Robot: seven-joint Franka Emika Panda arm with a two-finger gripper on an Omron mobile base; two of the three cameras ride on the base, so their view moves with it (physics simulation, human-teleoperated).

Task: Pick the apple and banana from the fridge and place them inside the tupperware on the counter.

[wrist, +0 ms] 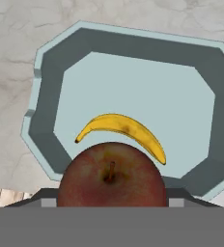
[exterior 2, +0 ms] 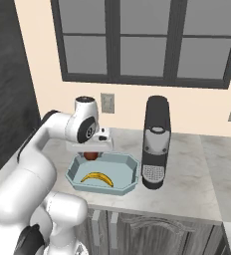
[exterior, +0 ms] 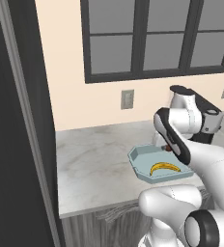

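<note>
**Hovering over the tray, apple in its grasp**

Poised above the tupperware (exterior 2: 129, 171), the white arm's gripper (exterior 2: 90, 154) pinches the dark red apple (wrist: 111, 173) between its fingers, the fruit hanging clear of the tray floor. Seen from the hand, the apple's stem end faces the camera, with the yellow banana (wrist: 123, 130) lying curved on the tray's pale blue bottom just beyond it. The right base view shows the banana (exterior 2: 97, 178) resting toward the tray's near side. The tupperware sits on the marbled counter (exterior: 92, 164), just beside a black coffee machine (exterior 2: 156, 142) on its right. A wall outlet (exterior: 127, 99) and a dark-framed window (exterior 2: 137, 40) stand behind.
</note>
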